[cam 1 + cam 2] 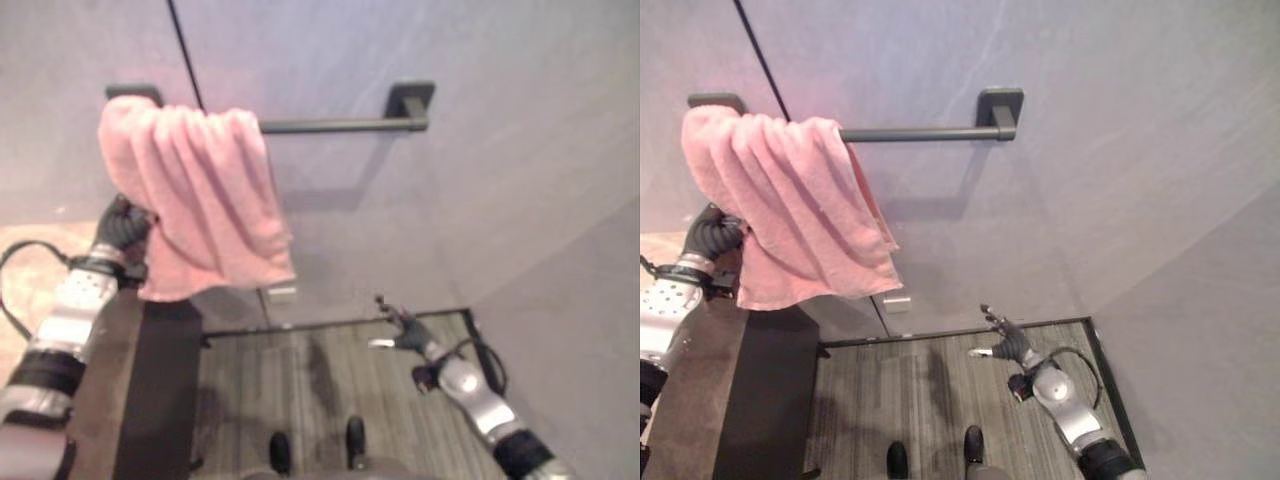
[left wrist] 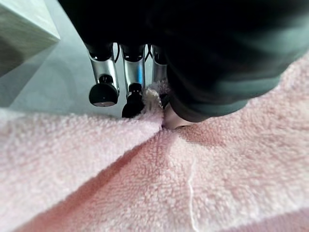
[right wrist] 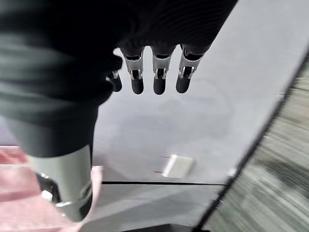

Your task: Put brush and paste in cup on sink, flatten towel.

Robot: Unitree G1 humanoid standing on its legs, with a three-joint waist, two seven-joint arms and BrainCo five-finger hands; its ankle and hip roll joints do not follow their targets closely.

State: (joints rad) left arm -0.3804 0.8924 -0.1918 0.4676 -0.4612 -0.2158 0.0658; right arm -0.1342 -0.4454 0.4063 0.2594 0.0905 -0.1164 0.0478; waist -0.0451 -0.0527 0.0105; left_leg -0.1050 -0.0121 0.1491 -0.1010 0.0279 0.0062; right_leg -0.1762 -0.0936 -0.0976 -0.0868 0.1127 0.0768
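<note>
Upper left, I see my left hand (image 1: 125, 225) pinching the bunched pink terry towel (image 1: 195, 200) on the dark bar (image 1: 340, 125); right hand (image 1: 405, 330) released, lower right.

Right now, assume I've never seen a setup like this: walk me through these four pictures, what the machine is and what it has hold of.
This is a two-legged robot with two silver arms and fingered hands. The two wide pictures come from cameras in its head, looking down at a grey wall. A pink towel hangs bunched at the left end of a dark towel bar. The left hand reaches up at the towel's left edge. The close picture of pink cloth comes from a camera on that wrist: its fingers pinch a fold of the towel. The last picture is from the right wrist. The right hand is held out well above the floor, fingers relaxed, holding nothing.
</note>
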